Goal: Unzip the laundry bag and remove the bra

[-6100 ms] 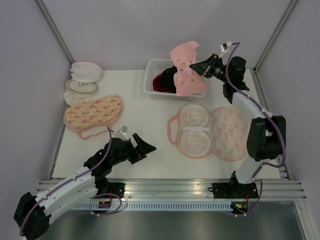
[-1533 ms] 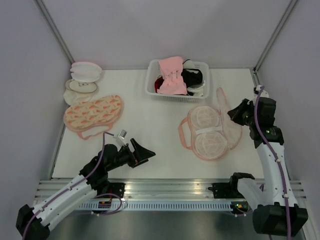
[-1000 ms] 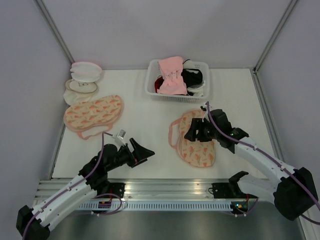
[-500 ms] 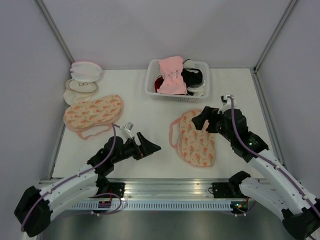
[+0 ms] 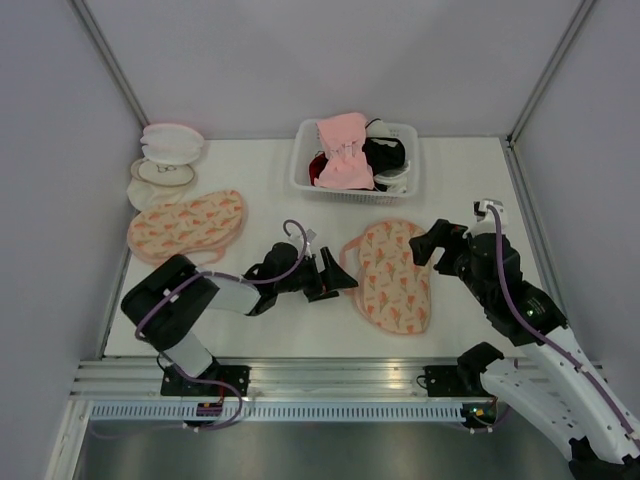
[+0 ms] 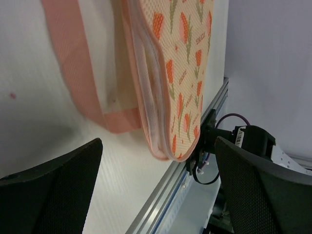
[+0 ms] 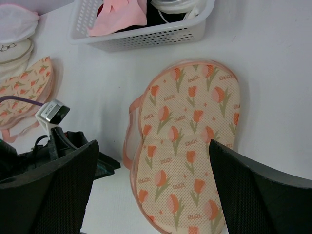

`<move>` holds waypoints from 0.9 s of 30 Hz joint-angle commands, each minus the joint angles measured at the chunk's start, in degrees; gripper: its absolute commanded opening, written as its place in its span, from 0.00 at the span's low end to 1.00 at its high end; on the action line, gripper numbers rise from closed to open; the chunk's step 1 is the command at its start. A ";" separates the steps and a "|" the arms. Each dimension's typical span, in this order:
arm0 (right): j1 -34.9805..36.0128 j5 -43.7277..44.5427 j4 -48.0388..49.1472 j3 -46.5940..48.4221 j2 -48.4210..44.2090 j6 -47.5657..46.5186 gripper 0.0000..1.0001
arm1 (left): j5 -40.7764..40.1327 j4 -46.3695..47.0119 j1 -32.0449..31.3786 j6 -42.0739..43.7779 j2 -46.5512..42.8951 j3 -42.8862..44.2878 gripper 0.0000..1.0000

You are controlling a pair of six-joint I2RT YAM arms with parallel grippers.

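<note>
The laundry bag [image 5: 395, 275] lies folded shut, tulip print up, on the table's right half. Its pink strap loop [image 5: 347, 262] points left. My left gripper [image 5: 345, 283] is open, low beside that strap; in the left wrist view the bag's zipped edge [image 6: 161, 83] and strap [image 6: 73, 63] lie ahead of the open gripper [image 6: 156, 195]. My right gripper [image 5: 428, 245] hovers open over the bag's right rim, the bag [image 7: 187, 151] below it. The pale pink bra [image 5: 343, 150] lies in the white basket [image 5: 405, 180], also visible as bra [image 7: 117, 14].
A second printed bag [image 5: 187, 225] lies at the left, with white-and-pink round cases [image 5: 165, 155] behind it. The basket [image 7: 141, 34] also holds black, red and white garments. The metal rail [image 5: 340, 375] runs along the near edge.
The right gripper folded the open bag shut, let go and drew back to the right. The left arm reached right, from the near left to the bag's strap.
</note>
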 commanded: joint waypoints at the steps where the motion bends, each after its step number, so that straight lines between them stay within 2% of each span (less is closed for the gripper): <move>1: 0.08 1.38 -1.96 -0.31 -0.36 0.25 0.98 | 4.94 15.65 -0.56 -0.73 8.41 3.75 1.00; 5: 0.08 0.94 -1.70 -1.28 -0.63 0.16 0.98 | 6.27 17.87 -1.70 -1.97 15.54 7.79 1.00; 11: 0.08 0.50 -0.91 -3.12 -1.15 0.16 0.98 | 3.46 11.38 -3.81 0.49 18.73 13.95 0.99; 14: -0.01 -0.02 -0.56 -3.56 -1.68 0.43 0.98 | 3.80 8.83 -4.08 1.90 20.48 17.46 0.86; 15: 0.08 -0.20 -0.38 -3.57 -1.77 0.34 0.98 | 4.50 8.99 -4.17 1.82 21.27 17.90 0.71; 17: 0.08 -0.11 -0.56 -3.57 -2.21 0.25 0.98 | 5.38 9.43 -4.25 1.64 22.15 18.96 0.53; 18: 0.08 -0.11 -0.64 -3.57 -2.30 0.25 0.98 | 5.82 9.61 -4.25 1.47 22.59 19.14 0.36; 21: -0.01 0.15 -1.26 -3.30 -2.91 0.08 0.98 | 6.36 10.05 -4.17 1.12 22.25 18.53 0.02; 24: -0.01 0.24 -1.52 -3.30 -3.53 -0.01 0.97 | 6.71 12.85 -4.08 0.76 20.93 16.77 0.02; 27: 0.08 0.41 -2.22 -3.21 -3.97 -0.27 0.97 | 4.88 13.30 -4.08 0.59 15.59 13.26 0.02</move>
